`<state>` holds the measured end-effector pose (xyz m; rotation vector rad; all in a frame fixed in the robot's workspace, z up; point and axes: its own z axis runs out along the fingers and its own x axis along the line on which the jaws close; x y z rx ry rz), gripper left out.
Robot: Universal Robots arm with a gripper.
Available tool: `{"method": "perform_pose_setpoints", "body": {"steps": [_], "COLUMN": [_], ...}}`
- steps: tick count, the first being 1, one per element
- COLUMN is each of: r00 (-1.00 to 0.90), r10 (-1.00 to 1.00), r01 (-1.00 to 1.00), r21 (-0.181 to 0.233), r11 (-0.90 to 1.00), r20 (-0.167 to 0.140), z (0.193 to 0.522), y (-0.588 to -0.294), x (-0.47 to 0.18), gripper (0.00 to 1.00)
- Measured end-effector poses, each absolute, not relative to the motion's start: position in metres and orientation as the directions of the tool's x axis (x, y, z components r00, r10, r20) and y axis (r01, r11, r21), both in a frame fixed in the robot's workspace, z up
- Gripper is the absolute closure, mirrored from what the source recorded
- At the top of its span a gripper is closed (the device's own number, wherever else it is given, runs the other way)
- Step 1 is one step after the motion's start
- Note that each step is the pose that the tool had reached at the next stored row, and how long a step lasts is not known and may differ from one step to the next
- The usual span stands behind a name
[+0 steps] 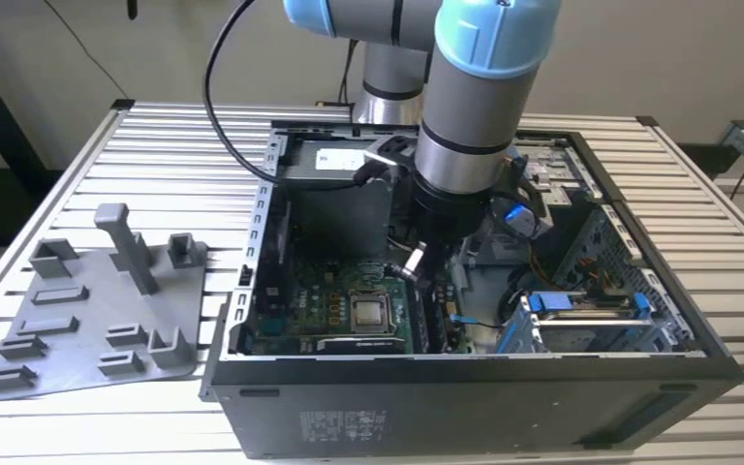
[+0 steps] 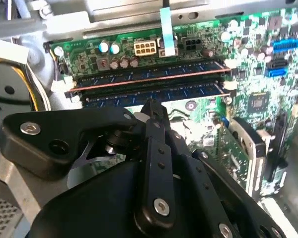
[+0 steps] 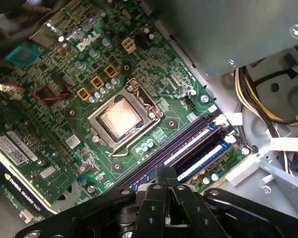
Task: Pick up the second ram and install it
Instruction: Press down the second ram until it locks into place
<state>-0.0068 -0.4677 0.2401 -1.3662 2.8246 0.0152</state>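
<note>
In the exterior view my arm reaches down into the open computer case [image 1: 476, 387], with the gripper [image 1: 411, 269] low over the motherboard. Two dark memory sticks lie side by side in the slots. The ram nearer my fingers [image 2: 154, 92] runs just past the fingertips. The other stick [image 2: 149, 75] sits beyond it, toward the board's edge. My gripper [image 2: 152, 105] is shut, its tips pressed together with nothing between them, right at the near stick's long edge. The first wrist view shows the gripper [image 3: 165, 171] shut over the end of the slots [image 3: 191, 145].
The grey tray [image 1: 88, 329] with upright pegs lies on the slatted table at the exterior view's left. Inside the case are the processor socket [image 3: 120, 119], a graphics card [image 3: 25, 153], cable bundles [image 3: 260, 94] and a drive cage [image 1: 579, 320].
</note>
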Motion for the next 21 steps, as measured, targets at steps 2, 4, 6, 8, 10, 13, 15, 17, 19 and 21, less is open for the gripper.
{"method": "perform_pose_setpoints", "body": {"steps": [2,4,6,8,10,13,15,17,19,21], "r00": [-0.593,-0.563,-0.532,-0.503,-0.473,-0.431,-0.404,-0.374,-0.340,-0.306], "r10": [-0.806,-0.827,-0.847,-0.864,-0.881,-0.902,-0.915,-0.927,-0.940,-0.952], "r01": [-0.806,-0.827,-0.847,-0.864,-0.881,-0.902,-0.915,-0.927,-0.940,-0.952], "r21": [0.006,0.005,0.005,0.005,0.005,0.006,0.007,0.007,0.006,0.006], "r11": [0.592,0.563,0.532,0.503,0.473,0.431,0.403,0.374,0.340,0.306], "r20": [-0.009,-0.009,-0.009,-0.010,-0.010,-0.011,-0.013,-0.014,-0.014,-0.014], "z": [0.2399,0.2397,0.2395,0.2393,0.2391,0.2389,0.2387,0.2385,0.2381,0.2377], "y": [-0.4677,-0.4677,-0.4677,-0.4677,-0.4677,-0.4677,-0.4677,-0.4677,-0.4678,-0.4677], "x": [-0.0067,-0.0067,-0.0068,-0.0068,-0.0069,-0.0069,-0.0070,-0.0071,-0.0072,-0.0072], "gripper": [0.89,0.89,0.89,0.89,0.89,0.89,0.89,0.89,0.89,0.89]}}
